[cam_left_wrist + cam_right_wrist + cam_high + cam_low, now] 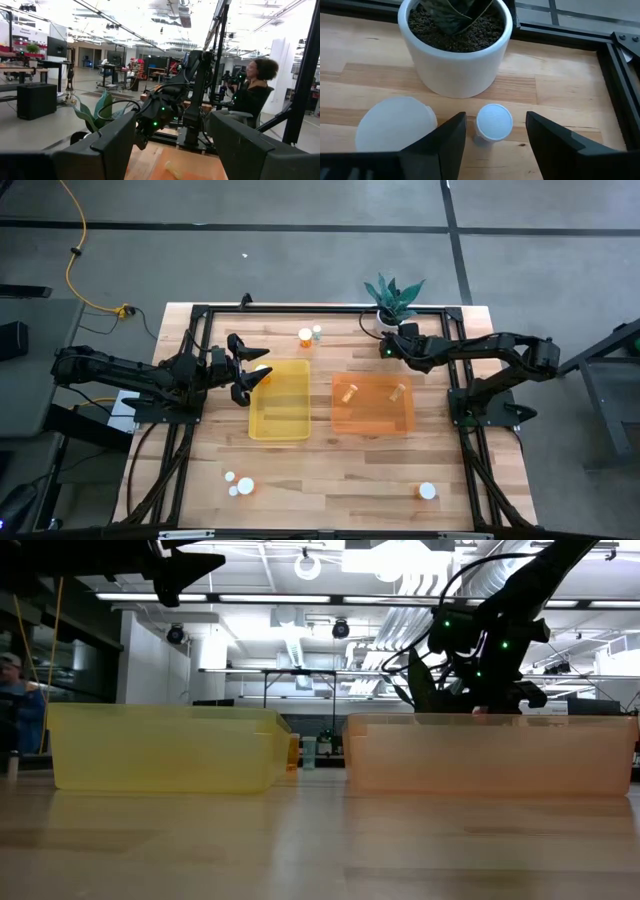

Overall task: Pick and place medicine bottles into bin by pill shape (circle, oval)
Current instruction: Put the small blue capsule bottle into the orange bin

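Observation:
My right gripper point(495, 132) stands open at the table's far right, just in front of the white plant pot point(455, 50). A small bottle with a white round cap point(494, 121) stands upright on the wood between its two fingers, with a gap on each side. A bigger white cap point(395, 127) sits beside it. In the high view this gripper point(390, 346) is beyond the orange bin point(372, 428), where two amber bottles point(348, 391) lie. My left gripper point(247, 375) hangs open and empty above the yellow bin's point(279, 430) left edge.
An amber bottle point(305, 335) and a clear one point(317, 332) stand at the far edge between the bins. More bottles stand near the front left point(238, 484) and front right point(427, 491). A black frame rail point(620, 85) runs close behind the pot. A seated person point(252, 95) is beyond the table.

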